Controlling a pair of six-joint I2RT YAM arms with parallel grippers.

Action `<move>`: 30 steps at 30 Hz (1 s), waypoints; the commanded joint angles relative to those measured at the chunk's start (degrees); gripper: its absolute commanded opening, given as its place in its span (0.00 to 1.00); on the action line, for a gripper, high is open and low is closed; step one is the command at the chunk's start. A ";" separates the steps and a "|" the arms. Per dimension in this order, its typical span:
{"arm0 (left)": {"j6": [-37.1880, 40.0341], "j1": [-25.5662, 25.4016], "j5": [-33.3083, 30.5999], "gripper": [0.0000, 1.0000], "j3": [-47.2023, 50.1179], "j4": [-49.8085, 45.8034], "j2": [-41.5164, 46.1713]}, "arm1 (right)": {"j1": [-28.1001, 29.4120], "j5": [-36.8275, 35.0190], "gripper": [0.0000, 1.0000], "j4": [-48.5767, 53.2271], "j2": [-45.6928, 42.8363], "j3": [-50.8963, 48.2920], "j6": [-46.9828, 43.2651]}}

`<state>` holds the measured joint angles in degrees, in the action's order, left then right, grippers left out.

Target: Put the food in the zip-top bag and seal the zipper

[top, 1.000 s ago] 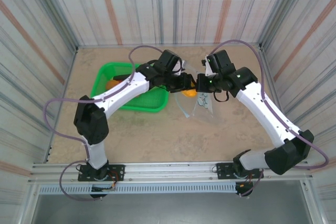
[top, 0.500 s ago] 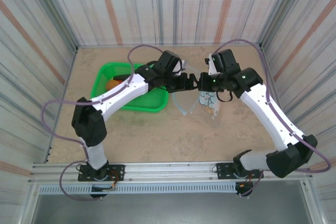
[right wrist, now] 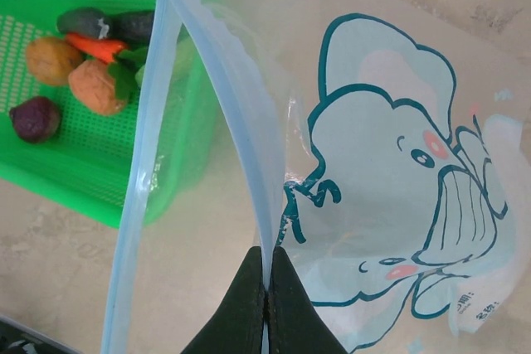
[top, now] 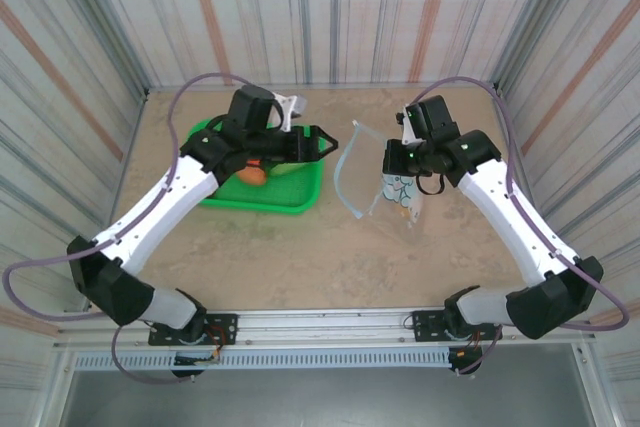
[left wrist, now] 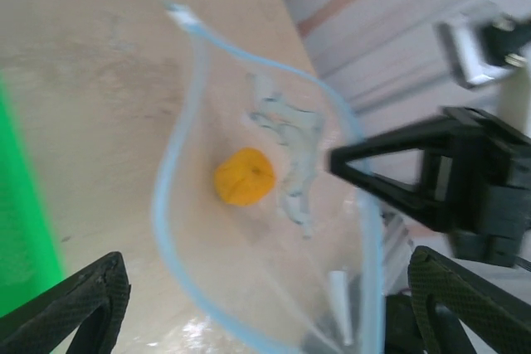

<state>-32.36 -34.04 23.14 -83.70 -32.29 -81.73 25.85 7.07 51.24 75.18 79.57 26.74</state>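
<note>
Orange and round, one piece (left wrist: 243, 177) lies inside the zip-top bag (top: 397, 190), right of centre in the top view. The rest of the food (right wrist: 95, 84) sits heaped in the green basket (top: 292, 197) at centre left. The right gripper (right wrist: 265, 292) is pinched tight on one strip of the zipper (right wrist: 148, 163) at the bottom of its own view, lifting that lip so the mouth gapes as a loop. The left gripper (top: 318, 139) hangs by the basket's right side, jaws spread wide with nothing between them.

The step in hand looks to be fetching the next piece. The left arm would do best to choose one that stands free of the heap. The dark purple piece (right wrist: 35, 118) at the left of the right wrist view lies apart from the others, whereas the carrot (right wrist: 93, 45) is wedged among its neighbours. The jaws should come straight down, close across the piece's middle and lift clear of the basket wall. They should then carry the piece over the blue loop and let go well inside it, without brushing the strip. Meanwhile the right arm should hold the lip high and steady, so the mouth does not sag shut
</note>
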 commanded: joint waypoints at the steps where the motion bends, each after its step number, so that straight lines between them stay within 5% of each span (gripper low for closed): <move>1: -3.62 4.98 -11.52 0.89 1.69 -9.67 2.28 | -0.18 -1.80 0.00 1.06 0.67 -0.95 -1.65; 9: -15.96 18.61 -19.44 0.86 8.98 -16.27 1.05 | -0.03 -2.13 0.00 0.45 1.45 -1.70 -1.17; 30: -23.23 19.76 -24.33 0.76 5.23 -7.11 -23.40 | -0.05 -2.73 0.00 0.20 1.03 -2.33 -1.52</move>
<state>-54.28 -14.61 0.80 -76.97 -40.73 -103.53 25.85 5.58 50.96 76.71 78.08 26.39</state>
